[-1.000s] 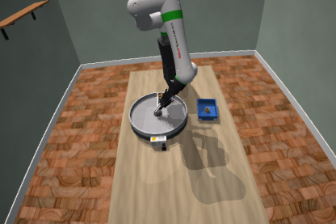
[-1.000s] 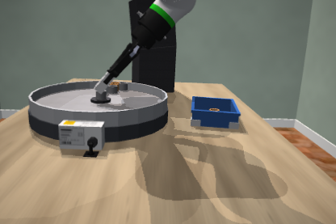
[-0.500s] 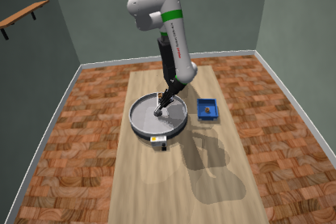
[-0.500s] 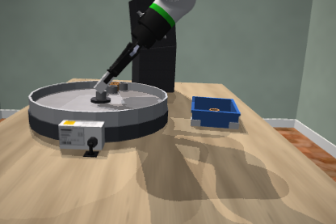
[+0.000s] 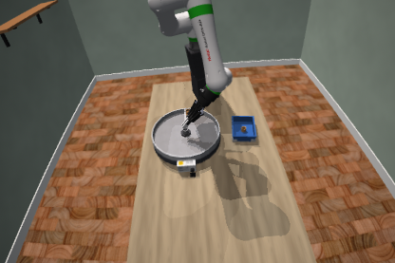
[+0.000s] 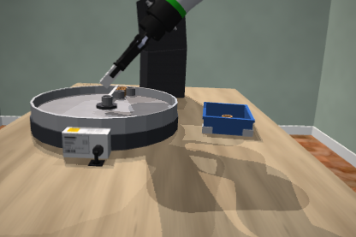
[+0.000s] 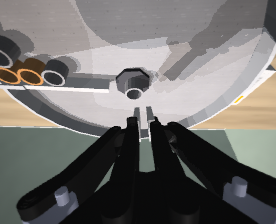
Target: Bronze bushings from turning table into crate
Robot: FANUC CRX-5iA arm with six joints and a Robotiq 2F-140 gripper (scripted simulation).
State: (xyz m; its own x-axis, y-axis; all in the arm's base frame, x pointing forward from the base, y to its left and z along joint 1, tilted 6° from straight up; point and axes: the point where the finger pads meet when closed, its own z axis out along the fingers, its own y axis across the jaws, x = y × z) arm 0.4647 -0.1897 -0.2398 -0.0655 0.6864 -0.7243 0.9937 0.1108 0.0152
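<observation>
Claw narrow and empty, above turntable hub

Bronze bushings (image 7: 20,76) bunched with steel bushings (image 7: 55,76) against the turning table (image 5: 162,126) rim; claw (image 7: 142,114) over hub (image 7: 133,82); one bronze already in crate (image 5: 235,124) on worktop (image 5: 199,204).

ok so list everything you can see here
wooden table: 1, light wood, on a parquet floor
turning table: 1, grey, on the wooden table
hub: 1, dark grey, turning table's centre
bronze bushings: 2 near the turning table's rim, 1 in the crate
steel bushings: 2, grey, beside those bronze ones
crate: 1, blue, beside the turning table
control box: 1, pale grey, turning table's front
shelf: 1, wooden, wall
arm: 1, white, green bands
tool: 1, black, shut, empty, above the hub
</observation>
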